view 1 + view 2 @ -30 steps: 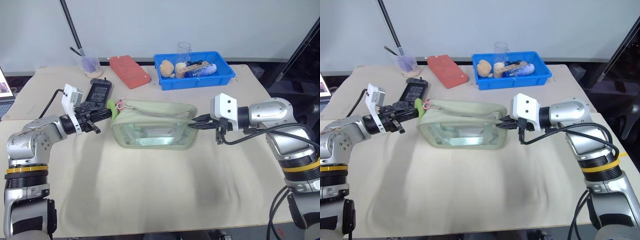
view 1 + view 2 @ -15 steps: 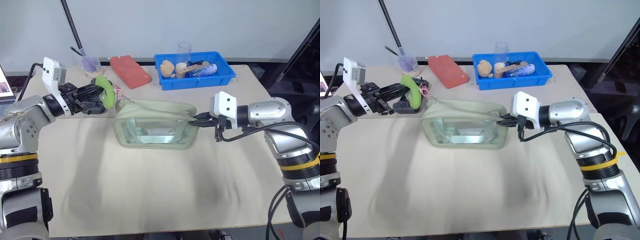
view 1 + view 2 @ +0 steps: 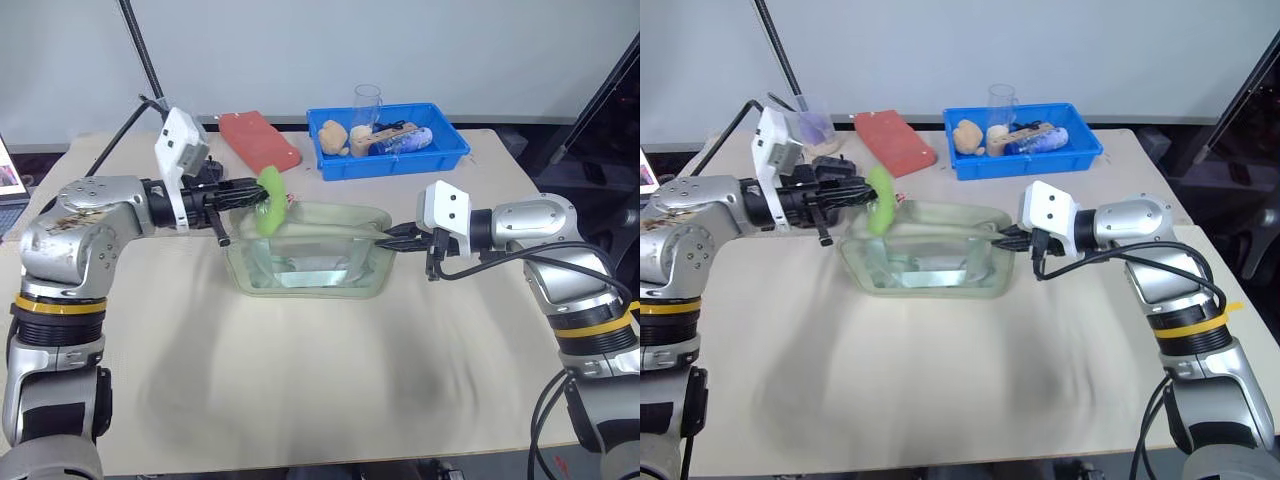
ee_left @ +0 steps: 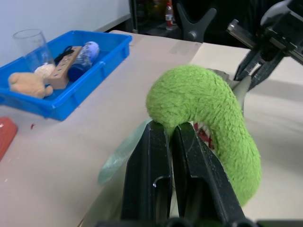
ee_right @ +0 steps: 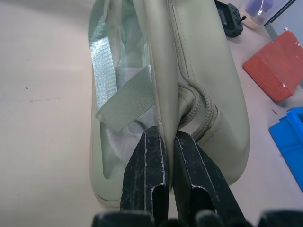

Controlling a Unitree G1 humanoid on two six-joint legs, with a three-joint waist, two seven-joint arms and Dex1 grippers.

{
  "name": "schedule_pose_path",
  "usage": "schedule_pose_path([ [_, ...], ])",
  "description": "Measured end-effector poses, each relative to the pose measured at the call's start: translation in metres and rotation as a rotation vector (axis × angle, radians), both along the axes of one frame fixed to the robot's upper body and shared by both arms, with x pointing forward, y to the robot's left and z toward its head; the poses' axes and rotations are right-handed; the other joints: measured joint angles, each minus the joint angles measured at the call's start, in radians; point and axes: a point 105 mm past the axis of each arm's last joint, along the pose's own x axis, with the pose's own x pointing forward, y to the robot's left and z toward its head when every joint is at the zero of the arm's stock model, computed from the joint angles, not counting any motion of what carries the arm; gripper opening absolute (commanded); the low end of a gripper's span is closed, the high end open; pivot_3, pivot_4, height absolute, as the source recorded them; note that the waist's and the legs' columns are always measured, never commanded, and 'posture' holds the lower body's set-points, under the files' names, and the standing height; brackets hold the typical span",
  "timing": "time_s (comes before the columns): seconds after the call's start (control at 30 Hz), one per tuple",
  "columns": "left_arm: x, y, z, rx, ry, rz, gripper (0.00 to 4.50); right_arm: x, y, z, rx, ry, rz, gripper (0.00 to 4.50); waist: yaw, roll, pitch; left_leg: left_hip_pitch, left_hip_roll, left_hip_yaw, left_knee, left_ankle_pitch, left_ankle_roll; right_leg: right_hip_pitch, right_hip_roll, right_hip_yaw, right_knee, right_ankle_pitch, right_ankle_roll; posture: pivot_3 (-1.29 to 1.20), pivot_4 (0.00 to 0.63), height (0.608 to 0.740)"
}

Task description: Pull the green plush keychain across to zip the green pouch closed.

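Note:
The green pouch [image 3: 310,272] lies mid-table, its clear window facing me. The green plush keychain [image 3: 268,188] hangs over the left part of the pouch's top, pinched at its edge by my left gripper [image 3: 252,198], which is shut on it. The left wrist view shows the fuzzy lime keychain [image 4: 208,109] curling past the closed left gripper [image 4: 168,130]. My right gripper [image 3: 385,238] is shut on the pouch's right end. In the right wrist view, the right gripper [image 5: 166,135] clamps a fold of the pouch [image 5: 208,80] fabric beside the zipper cord.
A blue tray [image 3: 395,162] with a glass [image 3: 368,100] and small items sits at the back right. A red flat case [image 3: 260,142] and a clear cup [image 3: 180,125] stand at the back left. A black pole [image 3: 140,50] rises behind them.
My left gripper has lifted and carried the keychain rightward, from the pouch's left end to over its top. The right gripper has held still on the pouch's right end.

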Motion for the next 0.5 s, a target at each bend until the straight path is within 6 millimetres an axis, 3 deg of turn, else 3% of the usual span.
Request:
schedule_pose_path([
  [0.13, 0.001, -0.006, -0.004, 0.004, 0.006, -0.020, 1.49, -0.001, 0.000, -0.002, 0.002, -0.007, -0.006, 0.00, -0.001, 0.000, 0.000, 0.000, 0.000, 0.000, 0.000, 0.000, 0.000, 0.000, 0.000, 0.000, 0.000, 0.000, 0.000, 0.00, 0.150, 0.740],
  [0.33, 0.000, -0.007, 0.002, 0.005, -0.007, -0.049, 4.35, -0.002, 0.000, -0.003, 0.002, -0.007, -0.005, 0.00, -0.002, 0.000, 0.000, 0.000, 0.000, 0.000, 0.000, 0.000, 0.000, 0.000, 0.000, 0.000, 0.000, 0.000, 0.000, 0.00, 0.150, 0.740],
  [0.5, -0.002, -0.005, 0.012, 0.021, -0.027, -0.059, 4.44, -0.002, 0.000, -0.002, 0.003, -0.009, -0.005, 0.00, -0.003, 0.000, 0.000, 0.000, 0.000, 0.000, 0.000, 0.000, 0.000, 0.000, 0.000, 0.000, 0.000, 0.000, 0.000, 0.00, 0.150, 0.740],
])
